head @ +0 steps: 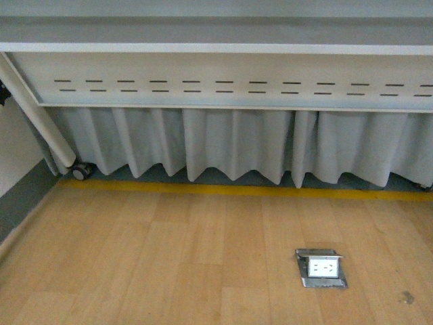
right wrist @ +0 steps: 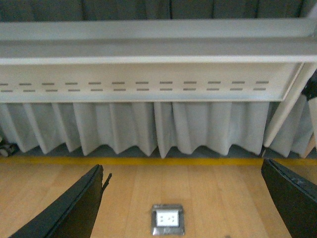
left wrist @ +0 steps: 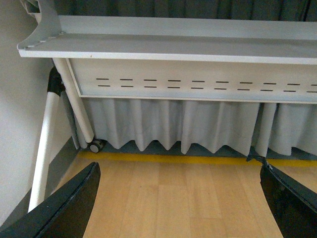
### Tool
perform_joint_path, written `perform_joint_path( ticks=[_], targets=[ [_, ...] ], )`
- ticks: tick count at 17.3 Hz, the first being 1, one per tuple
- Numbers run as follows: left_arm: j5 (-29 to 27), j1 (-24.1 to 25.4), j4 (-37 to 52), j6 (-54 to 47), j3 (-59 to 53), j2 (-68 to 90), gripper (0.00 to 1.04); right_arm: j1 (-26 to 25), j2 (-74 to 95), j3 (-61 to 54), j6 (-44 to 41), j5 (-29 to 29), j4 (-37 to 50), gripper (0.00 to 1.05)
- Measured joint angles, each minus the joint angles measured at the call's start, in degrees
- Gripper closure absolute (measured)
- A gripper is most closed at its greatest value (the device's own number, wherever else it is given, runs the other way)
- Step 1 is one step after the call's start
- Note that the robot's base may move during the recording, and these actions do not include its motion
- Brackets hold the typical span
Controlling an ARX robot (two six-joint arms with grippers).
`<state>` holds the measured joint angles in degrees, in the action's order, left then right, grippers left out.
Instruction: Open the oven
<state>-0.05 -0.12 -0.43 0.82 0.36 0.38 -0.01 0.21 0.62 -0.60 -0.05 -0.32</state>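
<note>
No oven shows in any view, so its place and heading cannot be told. In the front view, a white table leg [head: 37,112] slants down to a caster [head: 82,170] at the left; a slotted white panel [head: 223,81] runs across above a pleated curtain [head: 223,152]. A yellow line [head: 237,191] edges the wooden floor [head: 149,257], with a floor socket [head: 321,268] toward the right. The left gripper [left wrist: 181,208] and the right gripper [right wrist: 183,203] both stand spread wide, holding nothing.
</note>
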Motion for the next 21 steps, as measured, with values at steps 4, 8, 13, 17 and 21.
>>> perform_joint_path(
  ticks=[4, 8, 13, 17, 21],
  targets=[
    [0.0, 0.0, 0.2, 0.0, 0.0, 0.0, 0.07, 0.0, 0.0, 0.0, 0.0, 0.0, 0.0, 0.06],
    [0.0, 0.0, 0.2, 0.0, 0.0, 0.0, 0.07, 0.0, 0.0, 0.0, 0.0, 0.0, 0.1, 0.06],
    [0.0, 0.0, 0.2, 0.0, 0.0, 0.0, 0.07, 0.0, 0.0, 0.0, 0.0, 0.0, 0.1, 0.06],
    [0.0, 0.0, 0.2, 0.0, 0.0, 0.0, 0.07, 0.0, 0.0, 0.0, 0.0, 0.0, 0.1, 0.06],
    [0.0, 0.0, 0.2, 0.0, 0.0, 0.0, 0.07, 0.0, 0.0, 0.0, 0.0, 0.0, 0.1, 0.06]
  ],
)
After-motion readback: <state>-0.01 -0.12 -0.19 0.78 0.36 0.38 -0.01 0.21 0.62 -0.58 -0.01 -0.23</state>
